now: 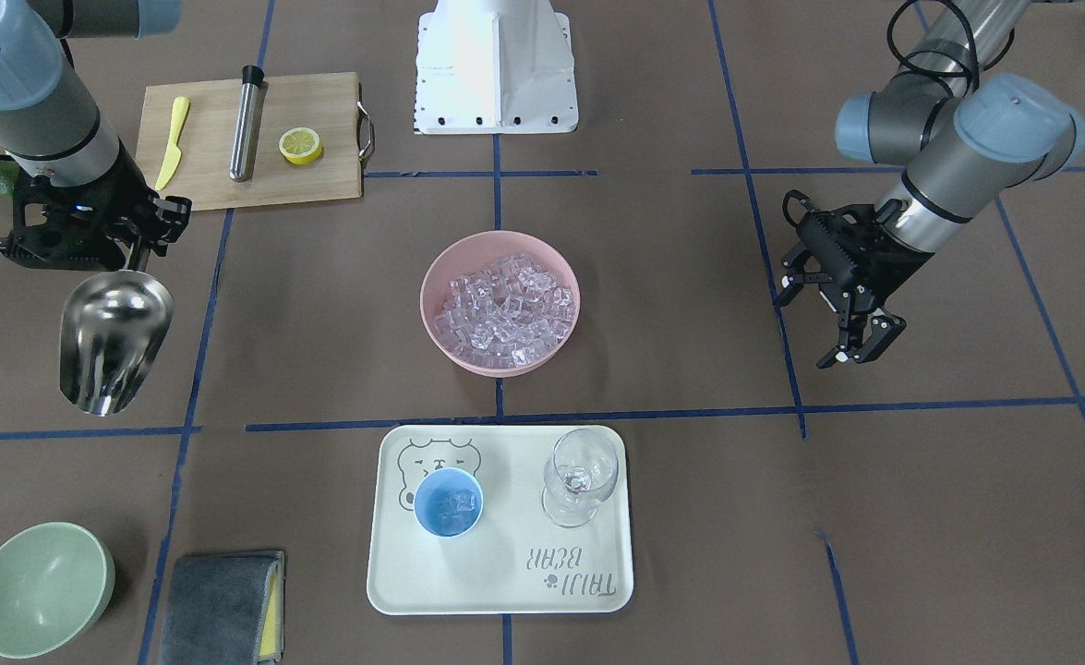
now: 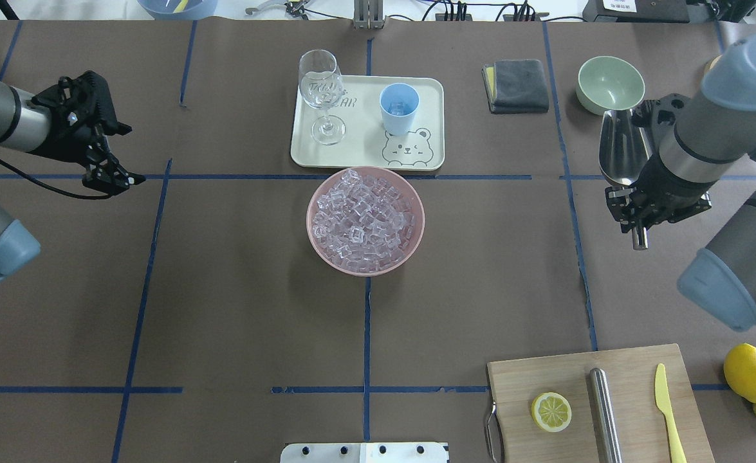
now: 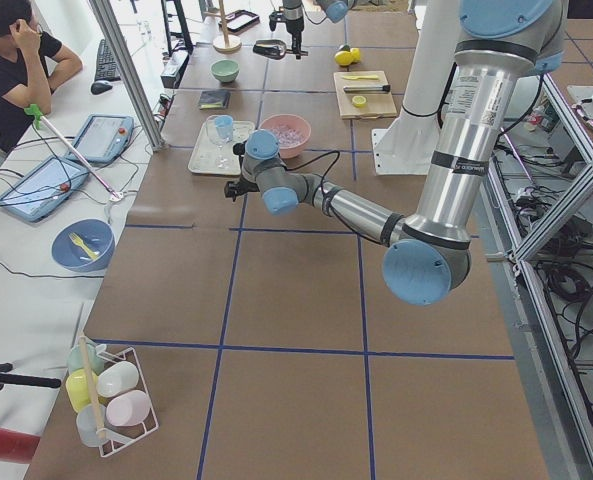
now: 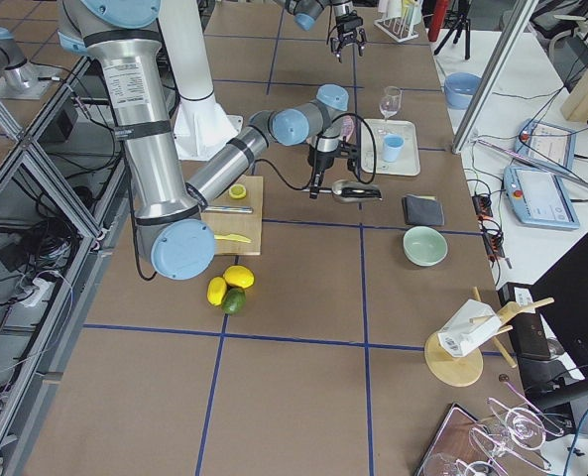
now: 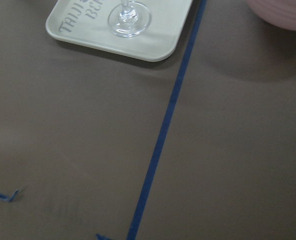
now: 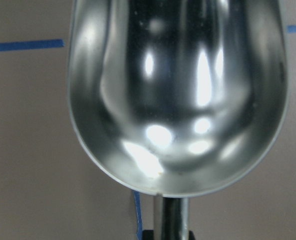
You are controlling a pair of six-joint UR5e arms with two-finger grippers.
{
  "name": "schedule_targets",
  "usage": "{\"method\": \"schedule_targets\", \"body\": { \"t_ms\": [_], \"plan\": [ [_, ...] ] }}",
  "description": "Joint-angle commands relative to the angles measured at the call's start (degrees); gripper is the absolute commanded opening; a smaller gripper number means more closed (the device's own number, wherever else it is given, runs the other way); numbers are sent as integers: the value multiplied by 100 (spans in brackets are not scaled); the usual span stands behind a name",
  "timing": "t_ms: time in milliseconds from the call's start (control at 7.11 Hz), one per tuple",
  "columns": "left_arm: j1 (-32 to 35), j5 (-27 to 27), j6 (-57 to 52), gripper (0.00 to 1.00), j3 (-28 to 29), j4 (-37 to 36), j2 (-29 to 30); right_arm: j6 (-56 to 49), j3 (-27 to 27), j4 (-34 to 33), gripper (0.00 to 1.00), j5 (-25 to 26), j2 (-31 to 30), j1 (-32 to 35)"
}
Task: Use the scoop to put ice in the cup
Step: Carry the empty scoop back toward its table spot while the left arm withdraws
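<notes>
Stainless steel fills the right wrist view. The shiny steel scoop with the deep rounded trough [image 6: 177,100] is seen completely empty, with not a single cube in it. It is pinched by its thin handle in the right end effector [image 2: 640,212] and held above the brown desk [image 1: 320,323], well apart from the pink bowl [image 1: 505,369] where the pile of small clear ice cubes [image 1: 503,309] is kept.

A few cubes can already be made out inside the small round light-blue cup [image 1: 448,501], which is stood on the cream tray [image 1: 514,499] just beside the bowl. So part of the job is probably done, though how full the cup is can't be told from these angles. If more ice is wanted, another dip into the bowl and a tip over the cup would be needed.

The left end effector [image 1: 814,323] is moving over on its own side, fingers spread, nothing held.
</notes>
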State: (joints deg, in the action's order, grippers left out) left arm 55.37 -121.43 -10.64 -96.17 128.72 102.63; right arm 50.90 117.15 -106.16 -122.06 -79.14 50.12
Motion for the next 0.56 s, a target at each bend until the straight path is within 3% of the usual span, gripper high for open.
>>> {"method": "schedule_targets", "body": {
  "t_ms": [0,141,422],
  "plan": [
    [385,-4,-8,100,-112,-5,-461,131,-174,778,0,-352,-663,-168],
    [474,-73,-8,100,-269,-13,-828,70,-332,833,0,-354,-673,-352],
    [501,-91,-8,100,-280,-22,-937,-474,-613,939,0,-345,-726,-389]
  ]
}}
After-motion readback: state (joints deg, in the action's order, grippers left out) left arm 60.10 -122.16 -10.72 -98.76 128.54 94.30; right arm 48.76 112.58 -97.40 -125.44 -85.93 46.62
